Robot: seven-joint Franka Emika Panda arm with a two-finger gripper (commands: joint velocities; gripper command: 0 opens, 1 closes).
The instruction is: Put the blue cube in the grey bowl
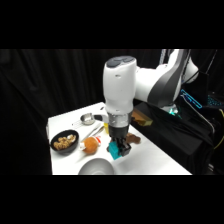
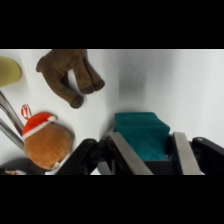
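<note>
- The jaws (image 2: 147, 155) sit closed onto the blue cube (image 2: 141, 135): in the wrist view 1 metal finger (image 2: 127, 154) lies against each side of it, with no gap showing.
- In the side view the blue cube (image 1: 116, 149) hangs at the tip of the jaws (image 1: 120, 148), slightly tilted, and I cannot tell whether it touches the white worktop (image 1: 155, 160).
- The grey bowl (image 1: 97, 167) stands at the near edge of the worktop, just below and left of the blue cube; only its far rim shows and nothing can be seen inside it.
- A black bowl (image 1: 64, 142) sits left of the blue cube, holding pale brown pieces of food.
- A small shiny metal bowl (image 1: 87, 119) stands further back from the blue cube; its contents cannot be made out.
- An orange-brown plush toy (image 1: 90, 145) with a red and white cap lies just left of the blue cube, between it and the black bowl; the wrist view shows it (image 2: 46, 142) beside the left finger.
- A dark brown plush toy (image 2: 67, 75) lies on the worktop beyond the blue cube in the wrist view, apart from it.
- Metal tongs (image 1: 95, 131) lie between the metal bowl and the orange-brown toy.
</note>
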